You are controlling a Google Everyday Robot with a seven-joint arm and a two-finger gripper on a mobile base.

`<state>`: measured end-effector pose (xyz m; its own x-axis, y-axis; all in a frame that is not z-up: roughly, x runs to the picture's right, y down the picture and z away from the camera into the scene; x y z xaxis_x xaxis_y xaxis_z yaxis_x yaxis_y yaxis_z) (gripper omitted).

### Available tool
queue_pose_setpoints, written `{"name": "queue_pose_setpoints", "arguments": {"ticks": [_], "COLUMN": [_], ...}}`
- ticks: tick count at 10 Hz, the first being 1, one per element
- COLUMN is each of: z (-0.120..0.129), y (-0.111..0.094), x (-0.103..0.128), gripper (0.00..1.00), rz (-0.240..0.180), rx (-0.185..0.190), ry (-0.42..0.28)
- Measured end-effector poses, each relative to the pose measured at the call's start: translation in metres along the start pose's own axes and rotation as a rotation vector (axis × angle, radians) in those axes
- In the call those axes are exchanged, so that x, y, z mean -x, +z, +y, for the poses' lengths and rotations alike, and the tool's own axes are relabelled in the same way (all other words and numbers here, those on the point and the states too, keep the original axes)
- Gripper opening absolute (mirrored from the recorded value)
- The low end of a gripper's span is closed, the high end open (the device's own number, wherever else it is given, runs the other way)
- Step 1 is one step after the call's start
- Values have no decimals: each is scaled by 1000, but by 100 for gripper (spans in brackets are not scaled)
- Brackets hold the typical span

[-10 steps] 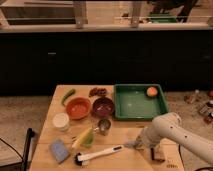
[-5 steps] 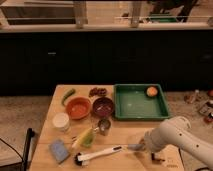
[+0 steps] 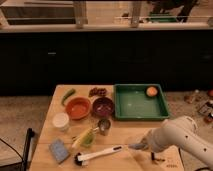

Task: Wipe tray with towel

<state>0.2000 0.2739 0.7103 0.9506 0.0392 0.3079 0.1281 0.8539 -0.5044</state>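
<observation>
Gripper [image 3: 136, 146] low over the front edge of the tabletop [image 3: 127, 131], right of centre, at the handle tip of the dish brush [image 3: 98, 155]; whether it is open or closed cannot be told. Over the last second the arm has risen a little. Green tray [image 3: 131, 104] sits unmoved near the far-right corner, with an orange fruit-like object [image 3: 152, 91] in its far-right part. No towel is recognisable anywhere; a blue sponge [image 3: 59, 150] lies at the front-left corner. Wiping appears not yet begun.
</observation>
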Motion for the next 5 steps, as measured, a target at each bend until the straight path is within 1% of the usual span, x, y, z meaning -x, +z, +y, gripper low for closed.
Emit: {"name": "queue_pose_setpoints", "arguments": {"ticks": [5], "z": [-14], "y": [-19], "x": [-2], "gripper": [0], "rz": [24], "rx": [-18], "ry": [-9]}}
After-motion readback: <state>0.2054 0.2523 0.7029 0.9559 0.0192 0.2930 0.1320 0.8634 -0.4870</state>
